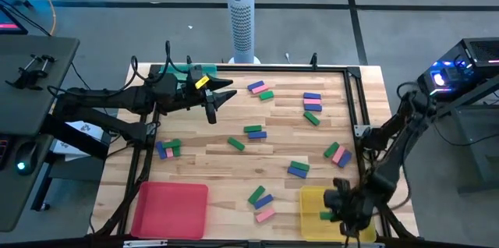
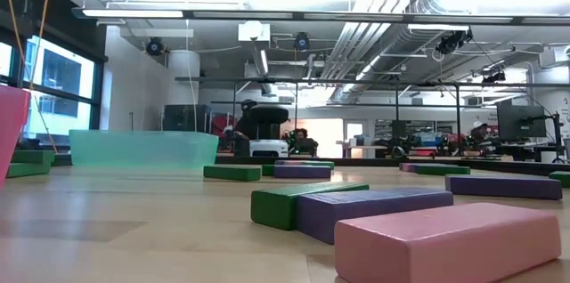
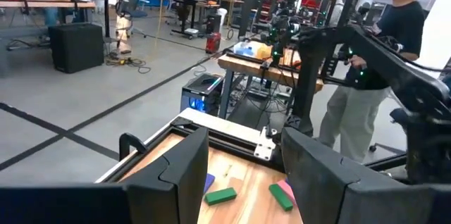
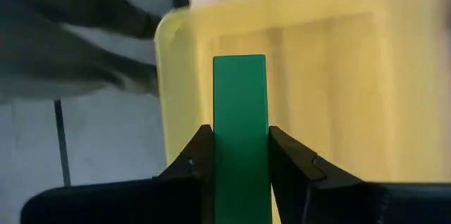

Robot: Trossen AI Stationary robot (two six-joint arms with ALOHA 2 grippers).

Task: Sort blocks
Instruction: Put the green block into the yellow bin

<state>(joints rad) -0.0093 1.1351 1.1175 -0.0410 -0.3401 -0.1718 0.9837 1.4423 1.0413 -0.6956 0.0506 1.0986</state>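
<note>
Pink, blue and green blocks lie flat and scattered on the wooden table (image 1: pixel 234 162), among them a group (image 1: pixel 261 199) near the front and another (image 1: pixel 312 104) farther back. In the low view a pink block (image 2: pixel 445 243) lies nearest. My right gripper (image 1: pixel 337 201) (image 4: pixel 241 136) is over the yellow tray (image 1: pixel 312 201) (image 4: pixel 338 76), shut on a green block (image 4: pixel 241 90). My left gripper (image 1: pixel 222 96) (image 3: pixel 243 153) hangs open and empty above the table, beside the teal tray (image 1: pixel 183 72). My right gripper pinches the green block between its two fingers (image 4: pixel 201 150), one on each long side face (image 4: pixel 222 136). The block runs along the fingers and sticks out past their tips. It points down into the yellow tray. Whether its free end (image 4: pixel 241 62) touches the tray floor I cannot tell.
A red tray (image 1: pixel 171 209) (image 2: pixel 9 132) sits at the near left corner; the teal tray (image 2: pixel 142 149) sits at the far left. A black frame rail (image 1: pixel 355 108) runs along the table's edges. A person (image 3: pixel 366 90) stands beyond the table in the left wrist view.
</note>
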